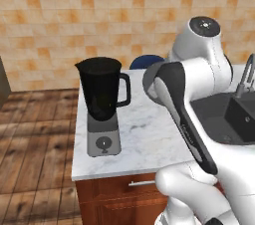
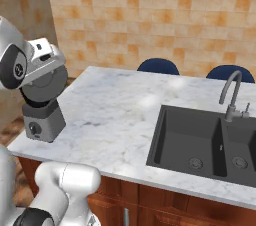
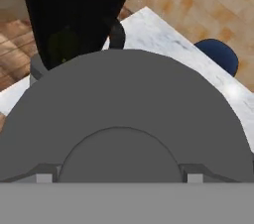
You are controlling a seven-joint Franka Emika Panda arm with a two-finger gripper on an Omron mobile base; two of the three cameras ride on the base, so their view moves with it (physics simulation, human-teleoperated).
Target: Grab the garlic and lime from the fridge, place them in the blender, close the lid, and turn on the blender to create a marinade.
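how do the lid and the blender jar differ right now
The lid is a flat grey disc; the jar is tall, black and see-through. The lid is off the counter, close before the hand camera and beside the jar; the jar stands upright on its grey base, mouth uncovered. Both are round and look similar in width.

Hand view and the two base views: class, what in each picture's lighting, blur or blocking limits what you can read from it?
Hand view: the lid sits so close that it blocks the lower frame, and the blender jar is too dark to read inside. Left base view: soft, flat light, with no shadow beside the blender base on the counter. Right base view: a pale glare patch lies on the marble.
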